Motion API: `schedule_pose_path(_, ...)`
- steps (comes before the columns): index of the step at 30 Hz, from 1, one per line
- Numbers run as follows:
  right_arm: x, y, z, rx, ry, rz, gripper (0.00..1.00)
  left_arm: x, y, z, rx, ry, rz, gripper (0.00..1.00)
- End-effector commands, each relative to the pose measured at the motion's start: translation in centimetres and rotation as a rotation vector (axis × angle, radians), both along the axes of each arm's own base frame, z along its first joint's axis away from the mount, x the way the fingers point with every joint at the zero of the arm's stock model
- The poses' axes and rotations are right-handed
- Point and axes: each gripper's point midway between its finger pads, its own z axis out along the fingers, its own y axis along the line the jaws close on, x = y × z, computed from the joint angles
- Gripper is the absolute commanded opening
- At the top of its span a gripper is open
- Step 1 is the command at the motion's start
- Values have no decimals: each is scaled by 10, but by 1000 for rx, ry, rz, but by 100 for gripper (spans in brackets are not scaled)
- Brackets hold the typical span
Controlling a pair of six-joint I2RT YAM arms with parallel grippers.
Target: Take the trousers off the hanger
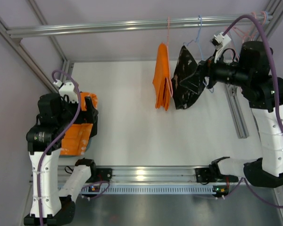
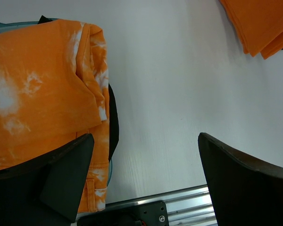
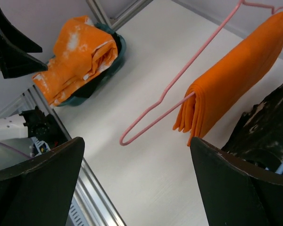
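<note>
On the top view's back rail (image 1: 108, 27), the plain bright orange folded fabric trousers (image 1: 162, 77) hang on the thin pale pink wire hanger (image 1: 168, 29), just beside a black speckled garment (image 1: 186, 80) near the right jaws. Left wrist: left jaws spread, empty, over the white tabletop (image 2: 170, 94) beside an orange cloth with whitish patches (image 2: 37, 103). Right wrist: right jaws spread, empty, trousers draped over the hanger's bar.

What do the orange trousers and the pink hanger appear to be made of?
The trousers: soft fabric, matte plain orange; it hangs in limp folded layers. The hanger: thin wire, probably metal with a smooth pale pink coating; it keeps tight bends, though plastic cannot be excluded.
</note>
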Motion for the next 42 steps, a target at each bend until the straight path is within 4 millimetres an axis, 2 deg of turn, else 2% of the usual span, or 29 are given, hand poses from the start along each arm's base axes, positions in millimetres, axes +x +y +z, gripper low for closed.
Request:
schedule_pose_path(1,15,18,23,111,-18,-71,93,8,2,12,-11,-59,24,98)
schedule_pose_path(7,40,42,20,133,13,-132,87,7,3,14,-10,-64,27,98)
schedule_pose_path(11,61,51,4,141,93,-177,85,8,2,15,-12,-62,26,98)
schedule_pose_path(17,87,69,-10,174,183,-202,84,10,1,16,-17,-61,23,98)
schedule_pose_path(19,92,75,-10,189,199,-189,79,10,2,14,-14,-55,26,98)
schedule_pose_path(20,93,87,-11,215,220,-139,76,10,3,13,-11,-52,31,98)
schedule_pose_path(28,98,107,-24,261,326,-79,66,10,4,11,-6,-50,30,98)
schedule_pose_path(32,95,115,-24,290,360,-37,50,10,3,8,-8,-42,32,98)
schedule_pose_path(33,95,115,-24,296,370,-32,41,10,4,8,-8,-42,33,98)
schedule_pose_path(35,94,116,-26,309,395,-24,32,9,3,7,-9,-42,32,98)
schedule_pose_path(36,93,116,-26,322,417,-26,24,9,3,8,-9,-43,32,98)
schedule_pose_path(38,96,114,-30,341,452,-13,17,10,4,7,-11,-41,35,98)
schedule_pose_path(39,96,113,-29,362,480,-12,9,10,3,7,-11,-38,32,98)
schedule_pose_path(40,100,110,-30,379,485,-13,6,10,3,6,-12,-37,31,98)
schedule_pose_path(42,97,109,-26,410,508,36,0,9,2,8,-13,-43,29,98)
